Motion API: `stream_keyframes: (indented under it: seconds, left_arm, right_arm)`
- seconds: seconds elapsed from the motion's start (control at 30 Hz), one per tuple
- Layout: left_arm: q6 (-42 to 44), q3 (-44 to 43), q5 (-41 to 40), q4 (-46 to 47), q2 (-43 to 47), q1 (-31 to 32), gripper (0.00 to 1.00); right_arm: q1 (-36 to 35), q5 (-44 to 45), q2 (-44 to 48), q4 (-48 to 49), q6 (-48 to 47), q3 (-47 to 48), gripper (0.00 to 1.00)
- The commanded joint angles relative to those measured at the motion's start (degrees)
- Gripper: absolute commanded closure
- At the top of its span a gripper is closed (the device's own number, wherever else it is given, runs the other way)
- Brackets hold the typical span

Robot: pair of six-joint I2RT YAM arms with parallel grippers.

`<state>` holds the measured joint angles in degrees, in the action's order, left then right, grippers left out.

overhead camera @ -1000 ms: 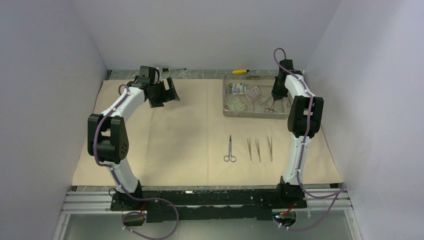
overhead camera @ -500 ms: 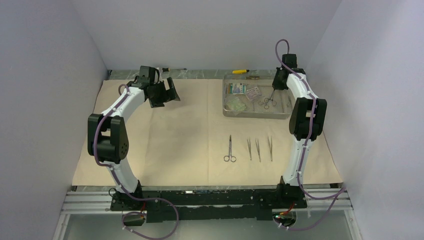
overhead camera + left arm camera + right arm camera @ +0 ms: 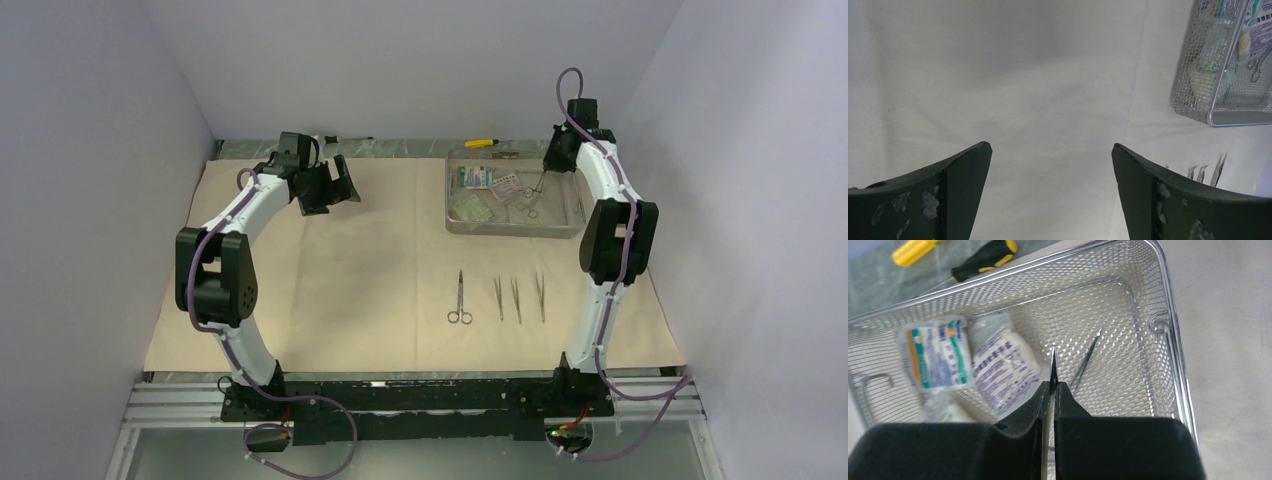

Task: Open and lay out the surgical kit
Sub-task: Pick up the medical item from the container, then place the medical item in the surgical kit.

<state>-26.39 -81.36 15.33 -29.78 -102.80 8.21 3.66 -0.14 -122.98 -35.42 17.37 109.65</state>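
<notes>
The beige wrap cloth lies spread flat over the table. The wire-mesh tray stands at its back right and holds three printed packets and a thin steel instrument. My right gripper hovers over the tray, shut on a small steel clamp that dangles from it. The clamp's pointed tip sticks out between the jaws. Scissors and three slim instruments lie in a row on the cloth. My left gripper hangs open over bare cloth.
Three yellow-and-black screwdrivers lie on the table strip behind the cloth, two just behind the tray. Walls close in the left, back and right sides. In the left wrist view the tray shows at the upper right.
My right gripper has risen from low inside the tray and drawn back, carrying the clamp up with it. The left arm has not moved.
</notes>
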Motion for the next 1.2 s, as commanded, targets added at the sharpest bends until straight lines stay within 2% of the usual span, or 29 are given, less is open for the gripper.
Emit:
stream_keyframes:
  seconds: [0.0, 0.23, 0.57, 0.87, 1.17]
  left_arm:
    - [-0.32, 0.27, -0.35, 0.71, 3.83, -0.24, 0.04]
    - [-0.08, 4.92, -2.66, -0.58, 10.77, -0.23, 0.04]
    - [-0.94, 15.25, -7.66, -3.43, 26.39, -0.21, 0.04]
    - [-3.42, 22.81, -8.86, -7.47, 41.51, -0.21, 0.03]
    - [-2.21, 22.89, -8.42, -10.27, 44.65, -0.21, 0.02]
  right_arm:
    - [-1.82, -3.18, 7.79, -1.71, 3.87, 2.70, 1.00]
    - [-9.44, -3.73, 15.85, -2.48, 10.86, -3.20, 1.00]
    - [-28.64, -0.91, 26.34, -1.41, 24.10, -19.42, 1.00]
    - [-41.51, -0.44, 26.71, -2.49, 28.28, -29.63, 1.00]
    - [-46.84, 3.09, 19.55, -3.48, 29.50, -30.68, 1.00]
